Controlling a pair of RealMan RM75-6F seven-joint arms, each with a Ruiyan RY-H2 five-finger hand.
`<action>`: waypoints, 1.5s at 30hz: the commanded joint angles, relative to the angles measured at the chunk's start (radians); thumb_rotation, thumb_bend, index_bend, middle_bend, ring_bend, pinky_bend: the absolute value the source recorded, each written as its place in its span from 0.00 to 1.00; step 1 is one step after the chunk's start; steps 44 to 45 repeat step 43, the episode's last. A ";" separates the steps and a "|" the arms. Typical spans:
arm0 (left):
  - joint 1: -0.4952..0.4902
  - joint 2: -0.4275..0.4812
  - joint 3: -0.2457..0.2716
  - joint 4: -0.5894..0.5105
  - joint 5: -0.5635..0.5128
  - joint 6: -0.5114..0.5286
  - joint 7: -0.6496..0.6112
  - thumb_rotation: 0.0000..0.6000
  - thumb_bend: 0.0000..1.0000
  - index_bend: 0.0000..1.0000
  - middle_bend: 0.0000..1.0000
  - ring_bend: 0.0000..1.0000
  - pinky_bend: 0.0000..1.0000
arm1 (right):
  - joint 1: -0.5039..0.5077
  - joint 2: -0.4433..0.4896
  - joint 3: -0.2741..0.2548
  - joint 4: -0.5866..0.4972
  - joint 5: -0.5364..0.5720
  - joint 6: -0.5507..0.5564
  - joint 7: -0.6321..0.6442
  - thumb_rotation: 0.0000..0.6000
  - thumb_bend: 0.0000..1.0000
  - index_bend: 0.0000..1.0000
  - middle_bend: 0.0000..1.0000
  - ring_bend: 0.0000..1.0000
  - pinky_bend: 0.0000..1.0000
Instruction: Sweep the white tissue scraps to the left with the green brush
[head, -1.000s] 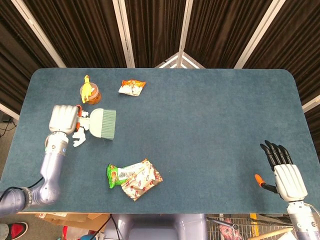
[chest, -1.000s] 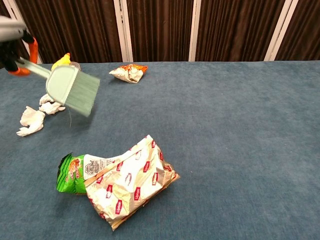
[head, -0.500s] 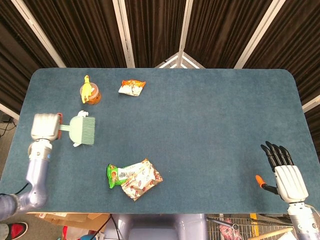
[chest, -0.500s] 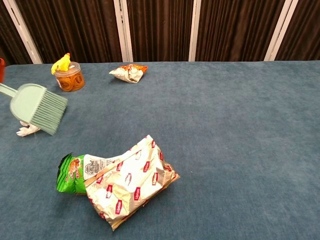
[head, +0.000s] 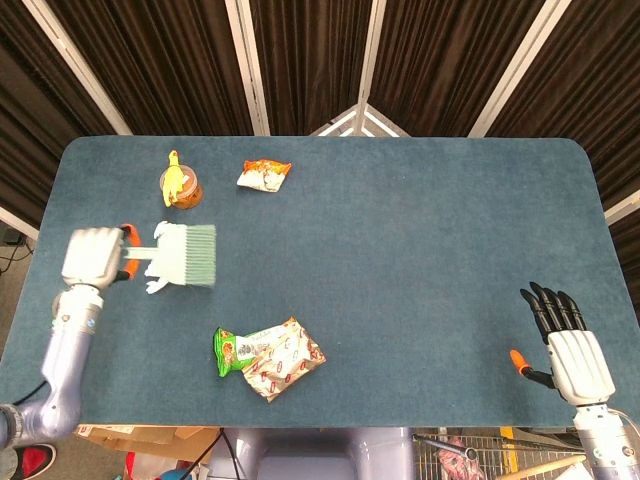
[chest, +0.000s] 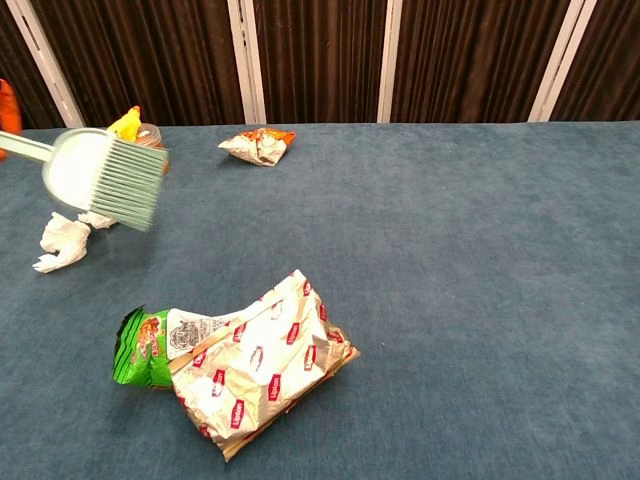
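Observation:
My left hand (head: 93, 257) grips the handle of the green brush (head: 188, 255) at the table's left side. In the chest view the brush (chest: 105, 180) is blurred and hangs above the cloth, bristles pointing right and down. The white tissue scraps (chest: 62, 243) lie on the blue table just below and left of the bristles; from the head view the scraps (head: 158, 279) peek out under the brush's near edge. My right hand (head: 568, 340) hovers over the near right corner, fingers straight and apart, holding nothing.
A jar with a yellow duck (head: 180, 185) stands behind the brush. An orange snack packet (head: 264, 174) lies at the back. Crumpled green and white snack bags (head: 268, 357) lie near the front edge. The table's left edge (head: 40, 250) is close to my left hand.
The brush swung left over the scraps, then came back to the right and rose. The scraps have barely shifted. The right hand has stayed still.

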 joint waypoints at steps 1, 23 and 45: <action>0.004 -0.062 0.001 -0.032 0.004 0.030 0.032 1.00 0.77 0.80 1.00 1.00 1.00 | -0.001 0.001 -0.001 0.000 0.000 0.001 0.001 1.00 0.30 0.00 0.00 0.00 0.00; 0.091 -0.125 0.123 -0.106 0.043 0.095 0.147 1.00 0.00 0.20 0.88 0.92 0.92 | -0.007 0.009 -0.003 0.005 -0.001 0.007 0.025 1.00 0.30 0.00 0.00 0.00 0.00; 0.423 0.052 0.303 0.117 0.684 0.462 -0.306 1.00 0.00 0.00 0.00 0.00 0.00 | -0.010 0.001 0.005 0.011 0.019 0.005 -0.072 1.00 0.30 0.00 0.00 0.00 0.00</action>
